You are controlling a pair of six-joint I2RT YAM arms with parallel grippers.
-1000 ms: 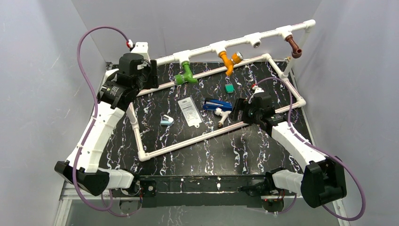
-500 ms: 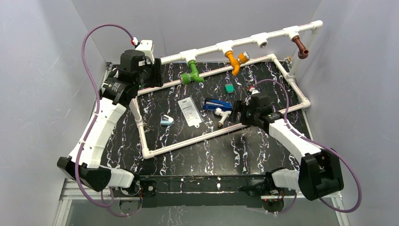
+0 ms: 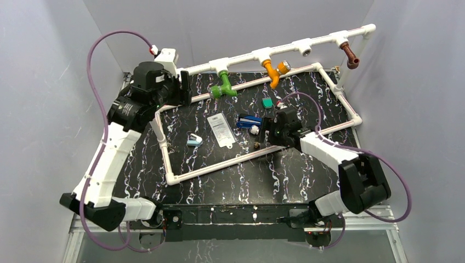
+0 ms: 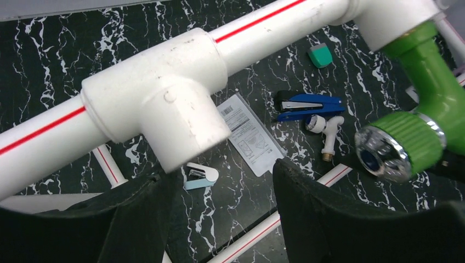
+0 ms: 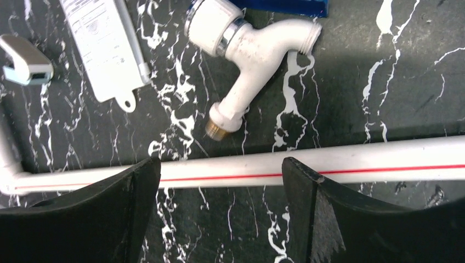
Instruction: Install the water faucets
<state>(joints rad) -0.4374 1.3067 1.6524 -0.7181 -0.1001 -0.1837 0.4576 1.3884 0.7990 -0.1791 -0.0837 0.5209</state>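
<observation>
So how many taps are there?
4. The green tap, orange tap and brown tap hang on the pipe; the white tap lies on the table. None seem hidden.

We read no text anywhere; the flat white rectangular packet (image 4: 249,134) at centre frame bears print too small to decipher.

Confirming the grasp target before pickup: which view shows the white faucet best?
Right wrist: the white faucet is large and sharp, with knob, spout and brass threaded end all clear. Left wrist shows it small, beside the blue stapler. Top external shows it tiny, partly behind the right gripper.
</observation>
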